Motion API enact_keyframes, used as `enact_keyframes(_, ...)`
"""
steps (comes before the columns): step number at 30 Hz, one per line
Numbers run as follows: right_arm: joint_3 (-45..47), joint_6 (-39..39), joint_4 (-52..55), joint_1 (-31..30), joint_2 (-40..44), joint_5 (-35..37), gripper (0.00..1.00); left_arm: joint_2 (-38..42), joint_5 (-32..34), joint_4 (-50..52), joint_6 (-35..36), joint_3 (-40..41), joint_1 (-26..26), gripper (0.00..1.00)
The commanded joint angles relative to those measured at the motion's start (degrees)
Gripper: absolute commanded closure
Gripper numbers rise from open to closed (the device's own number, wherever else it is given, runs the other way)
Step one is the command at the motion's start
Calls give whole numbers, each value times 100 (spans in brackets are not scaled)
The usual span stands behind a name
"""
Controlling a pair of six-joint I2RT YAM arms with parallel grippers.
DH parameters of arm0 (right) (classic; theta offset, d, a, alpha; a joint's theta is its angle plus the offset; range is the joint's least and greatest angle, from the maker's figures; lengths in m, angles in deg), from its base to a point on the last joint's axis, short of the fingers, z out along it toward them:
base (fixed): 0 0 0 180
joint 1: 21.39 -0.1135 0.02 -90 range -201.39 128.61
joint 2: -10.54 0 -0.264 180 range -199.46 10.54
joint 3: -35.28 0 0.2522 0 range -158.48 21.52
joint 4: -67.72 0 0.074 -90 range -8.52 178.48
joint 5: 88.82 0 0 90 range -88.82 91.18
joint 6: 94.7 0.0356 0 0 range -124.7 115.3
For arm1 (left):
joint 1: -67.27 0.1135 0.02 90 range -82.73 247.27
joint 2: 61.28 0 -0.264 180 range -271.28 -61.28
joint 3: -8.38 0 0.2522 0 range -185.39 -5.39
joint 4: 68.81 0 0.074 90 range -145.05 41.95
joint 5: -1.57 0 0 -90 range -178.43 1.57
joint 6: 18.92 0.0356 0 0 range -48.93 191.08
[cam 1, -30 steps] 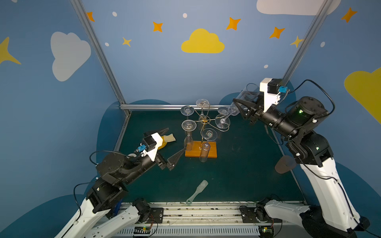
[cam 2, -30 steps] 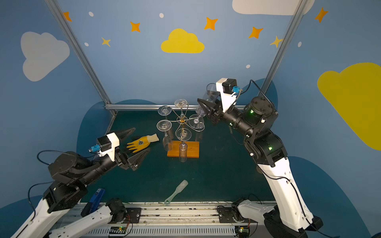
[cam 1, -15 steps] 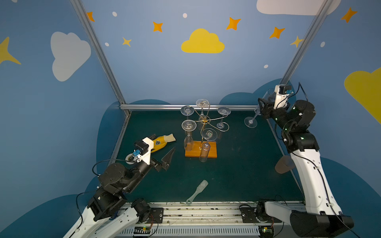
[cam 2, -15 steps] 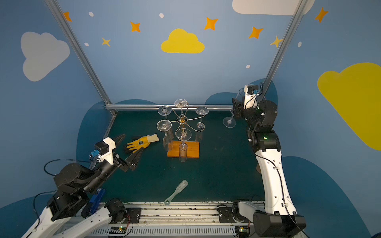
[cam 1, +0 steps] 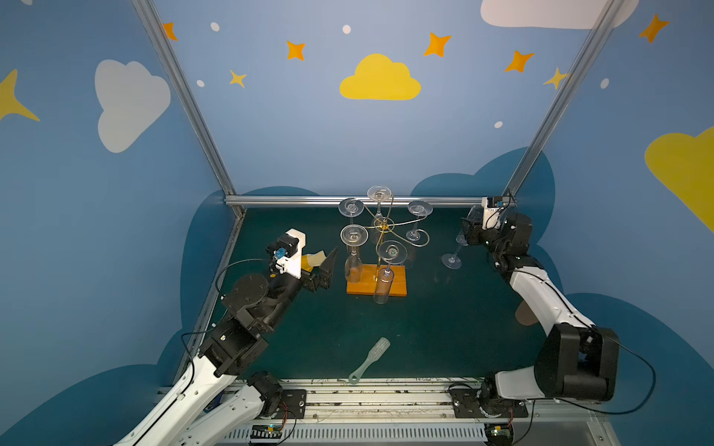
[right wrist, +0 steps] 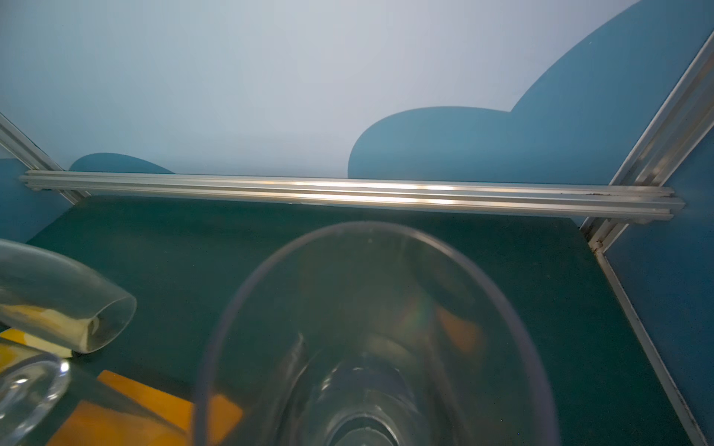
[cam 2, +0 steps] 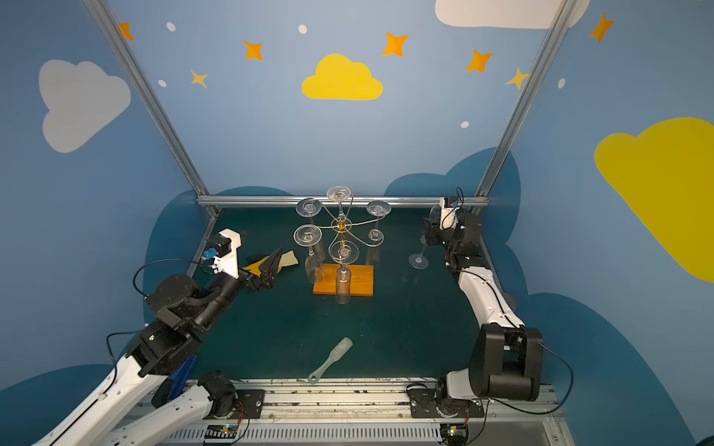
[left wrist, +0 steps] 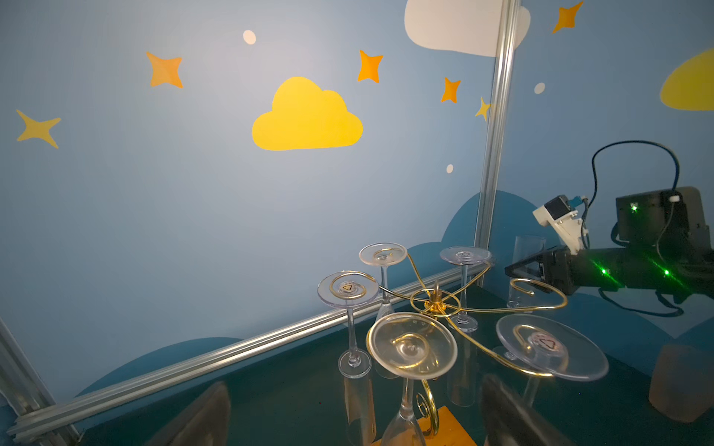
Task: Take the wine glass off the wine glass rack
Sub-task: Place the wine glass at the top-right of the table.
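Right tool (cam 1: 470, 231): jaws part-closed around the bowl of the wine glass (cam 1: 457, 250), pinching it. In the right wrist view the bowl (right wrist: 367, 328) fills the near field, mouth toward the camera. The glass is tilted, with the stem slanting down and left and the foot low over the tabletop (cam 1: 425, 328). Cannot tell whether the foot touches. The glass is off the wine glass rack (cam 1: 382, 226), well to its right near the far right corner, as both top views show (cam 2: 422, 250). Right arm (cam 1: 541, 293): shoulder block at the near right, white forearm reaching far along the right edge, wrist folded so the tool faces left toward the rack. Left tool (cam 1: 326, 270): fingers spread wide and empty, aimed right at the rack, just beside its orange base but apart from it. In the left wrist view the two dark fingers (left wrist: 201, 417) frame the rack (left wrist: 434, 305). Left arm (cam 1: 251, 305): rises from the near left and stretches far and right, held raised. Five hanging glasses (cam 1: 353, 235) sit inverted on the rack, and one curled arm on its right is bare. A yellow glove (cam 2: 288, 258) lies behind the left tool. A pale brush (cam 1: 369, 359) lies at the near centre.
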Motion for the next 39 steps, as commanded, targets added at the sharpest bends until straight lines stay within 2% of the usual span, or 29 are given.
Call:
enact_keyframes(1, -115, 78, -929, 21, -314, -171, 89, -200, -375, -475, -314, -293, 137, 1)
enact_keyframes(6, -347, 54, -1278, 22, -965, -525, 89, -548, -561, -593, -348, -472, 200, 1)
enact_keyframes(11, -393, 105, -1658, 15, -1369, -550, 89, -730, -720, -642, -457, -528, 262, 1)
enact_keyframes(22, -200, -423, -1965, -78, -1575, -324, 89, -756, -792, -705, -571, -437, 303, 1)
enact_keyframes(36, -169, -498, -1981, -205, -1878, -218, 87, -678, -818, -639, -600, -333, 337, 1)
enact_keyframes(39, -160, -498, -1950, -222, -1869, -234, 81, -661, -831, -638, -589, -326, 353, 1)
